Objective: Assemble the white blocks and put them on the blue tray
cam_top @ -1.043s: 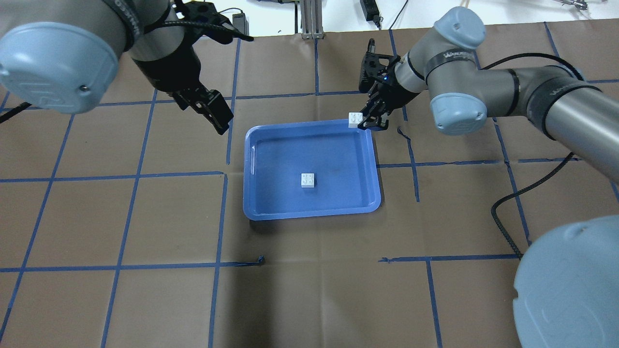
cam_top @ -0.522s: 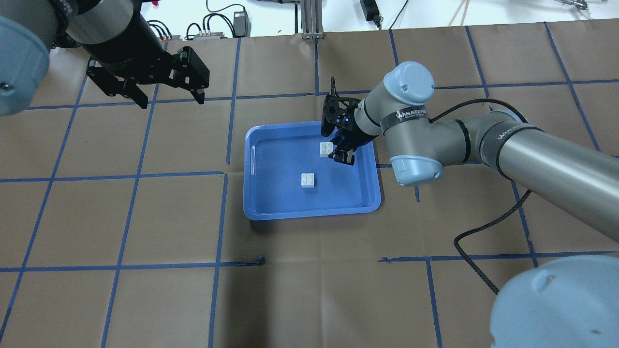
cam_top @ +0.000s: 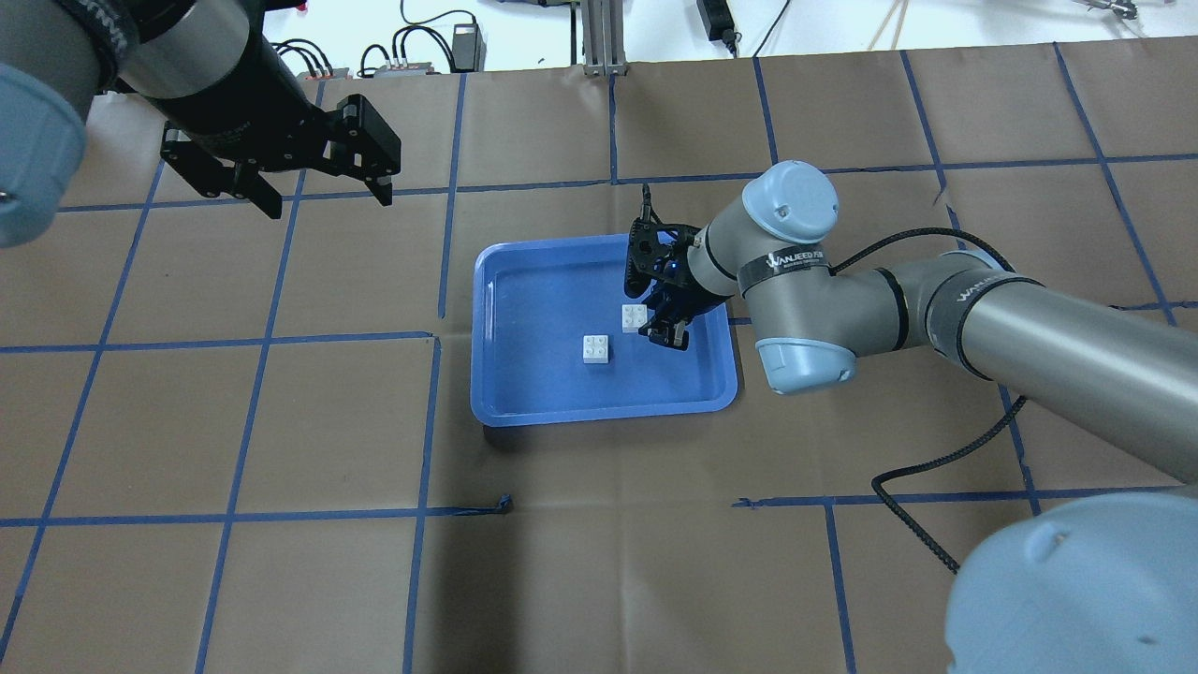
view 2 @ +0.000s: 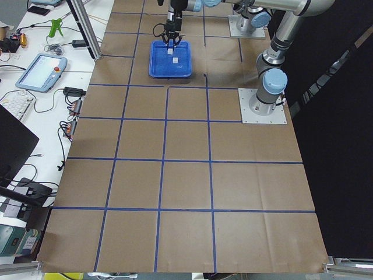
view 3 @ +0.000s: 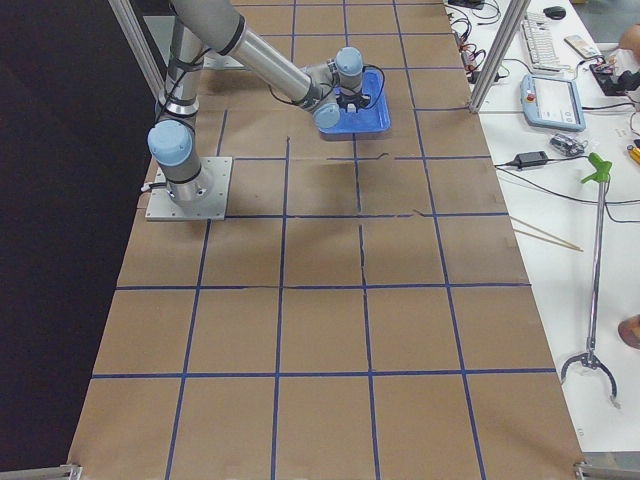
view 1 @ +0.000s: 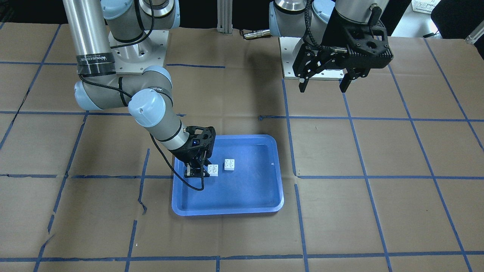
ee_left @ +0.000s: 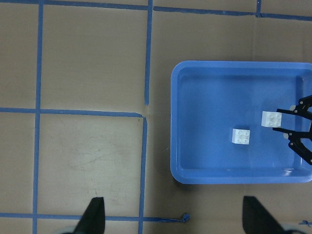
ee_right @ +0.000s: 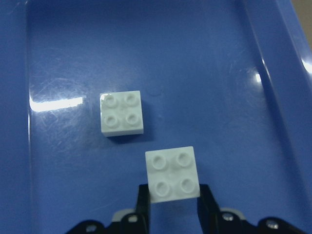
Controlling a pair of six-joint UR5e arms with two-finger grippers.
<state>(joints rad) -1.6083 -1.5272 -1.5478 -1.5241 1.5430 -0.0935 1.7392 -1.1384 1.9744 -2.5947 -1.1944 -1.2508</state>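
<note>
The blue tray (cam_top: pixel 533 309) lies at the table's middle. One white block (cam_top: pixel 595 348) rests studs-up on the tray floor. My right gripper (cam_top: pixel 652 325) is shut on the second white block (cam_top: pixel 634 317), studs up, over the tray just to the right of and beyond the resting one, the two apart. In the right wrist view the held block (ee_right: pixel 173 174) sits between the fingers, nearer the camera than the resting block (ee_right: pixel 121 112). My left gripper (cam_top: pixel 323 192) is open and empty, high above the table, far left of the tray.
Brown paper with a grid of blue tape (cam_top: pixel 430 332) covers the table. The right arm's black cable (cam_top: pixel 922 524) loops over the table on the right. Cables and power supplies (cam_top: pixel 463 42) lie beyond the far edge.
My right gripper has carried its white block from the tray's far right corner in over the tray, close to the resting block. My left arm is still at the far left.
</note>
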